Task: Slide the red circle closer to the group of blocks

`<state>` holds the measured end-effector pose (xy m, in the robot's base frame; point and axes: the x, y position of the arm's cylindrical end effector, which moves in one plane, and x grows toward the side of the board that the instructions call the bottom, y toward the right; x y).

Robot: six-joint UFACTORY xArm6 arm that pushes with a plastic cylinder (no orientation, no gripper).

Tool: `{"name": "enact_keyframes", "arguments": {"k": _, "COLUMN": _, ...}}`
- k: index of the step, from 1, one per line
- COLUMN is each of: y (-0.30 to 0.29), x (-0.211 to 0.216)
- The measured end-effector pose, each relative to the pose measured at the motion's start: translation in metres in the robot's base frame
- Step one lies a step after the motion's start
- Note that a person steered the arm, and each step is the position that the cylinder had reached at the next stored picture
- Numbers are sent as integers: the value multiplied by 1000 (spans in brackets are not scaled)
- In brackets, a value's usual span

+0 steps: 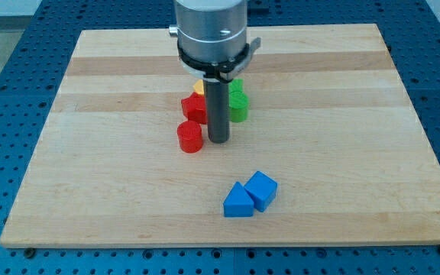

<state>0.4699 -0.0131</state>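
Two red blocks: a red plastic circle (190, 137) and a red angular block (193, 107). Two blue: a blue plastic triangle (237, 201) and a blue plastic cube (262, 189). Two green blocks (238, 102), a cylinder and an angular one behind it, and seemingly one yellow block (198, 87), mostly hidden.

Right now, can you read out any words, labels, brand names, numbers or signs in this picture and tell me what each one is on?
None: no readable text, number or sign shows anywhere.
Light wooden board: bare wood grain only.
Red round block, blue triangular block, blue cube-like block, green blocks: plain, unmarked faces.
Silver metal arm housing above my tip: no legible label.
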Motion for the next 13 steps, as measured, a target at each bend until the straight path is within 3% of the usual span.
{"name": "enact_keyframes", "arguments": {"k": 2, "y": -6, "x": 40}}
{"name": "enact_keyframes", "arguments": {"k": 4, "y": -86, "x": 36}}
{"name": "enact_keyframes", "arguments": {"k": 6, "y": -114, "x": 4}}
{"name": "enact_keyframes", "arguments": {"k": 11, "y": -32, "x": 4}}
{"name": "enact_keyframes", "arguments": {"k": 13, "y": -30, "x": 32}}
